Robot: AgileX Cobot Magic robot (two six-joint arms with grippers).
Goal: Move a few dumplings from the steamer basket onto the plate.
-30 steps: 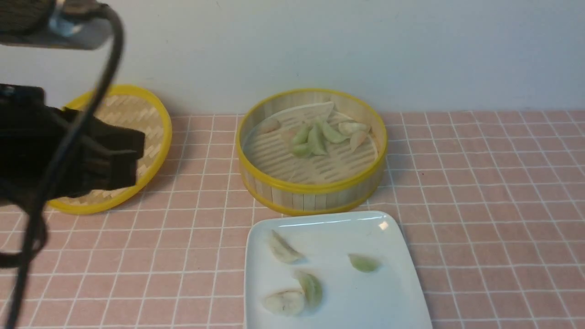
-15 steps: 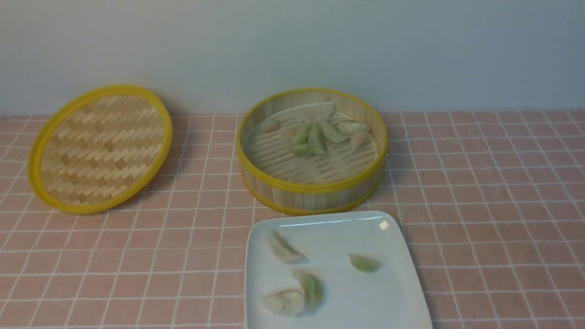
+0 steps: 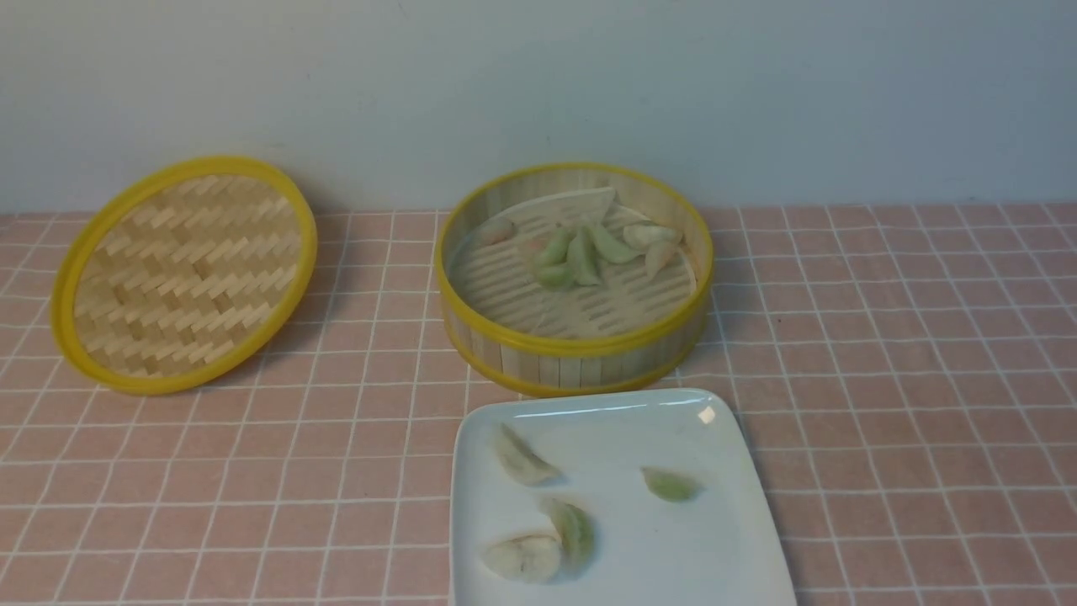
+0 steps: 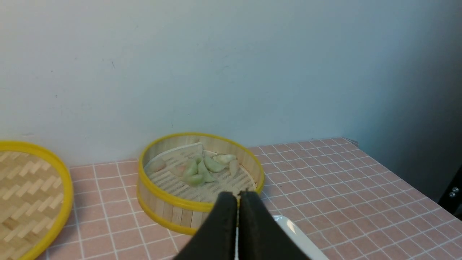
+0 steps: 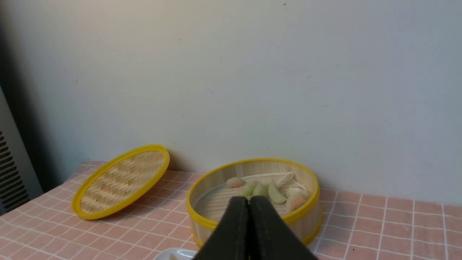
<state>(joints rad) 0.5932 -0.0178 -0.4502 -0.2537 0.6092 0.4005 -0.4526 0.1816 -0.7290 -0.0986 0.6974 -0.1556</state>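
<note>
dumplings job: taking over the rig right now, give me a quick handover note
Left gripper: shut, empty, out of the front view.
Right gripper: shut, empty, also out of the front view.
Steamer basket: at the back, uncovered, holding a cluster of dumplings. The lid sits off to the robot's left.
Plate: just in front of the basket, carrying four dumplings.
Done: a few are across.
Left: probably nothing, unless more are wanted.
</note>
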